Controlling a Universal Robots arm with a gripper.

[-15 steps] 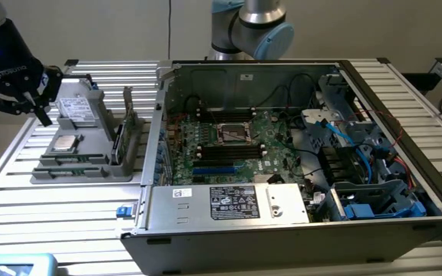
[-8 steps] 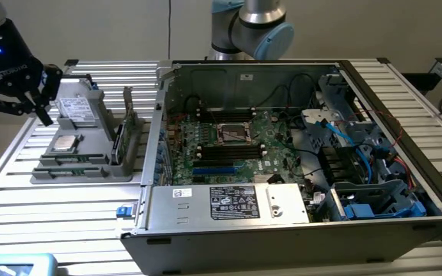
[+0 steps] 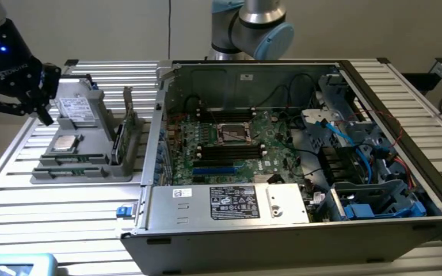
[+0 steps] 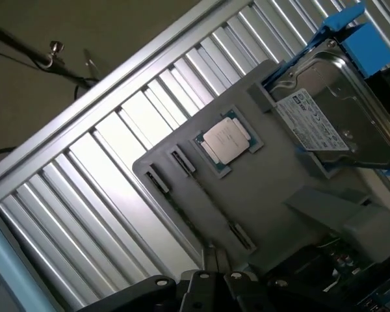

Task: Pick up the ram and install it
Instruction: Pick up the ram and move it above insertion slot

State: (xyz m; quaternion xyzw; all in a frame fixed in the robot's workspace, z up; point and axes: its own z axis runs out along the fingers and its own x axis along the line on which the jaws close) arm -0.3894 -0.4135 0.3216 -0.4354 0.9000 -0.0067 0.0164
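Observation:
The ram (image 3: 129,123) looks like two thin green sticks lying in the long narrow holders at the near edge of the grey holder tray (image 3: 90,172); larger cards stand along the side that faces the case. My black gripper (image 3: 41,112) hangs high over the tray's near part at the exterior view's left, near the ram. In the wrist view the gripper (image 4: 211,279) is shut with nothing between its fingers, over the tray (image 4: 273,188) with its long narrow slots (image 4: 182,161).
An open computer case (image 3: 390,230) fills the exterior view's right, with the green motherboard (image 3: 259,129) and black memory slots (image 3: 229,153) inside. A silver processor chip (image 4: 226,140) and a blue-framed hard drive (image 4: 331,123) sit on the tray. Everything rests on a slatted aluminium table (image 3: 67,213).

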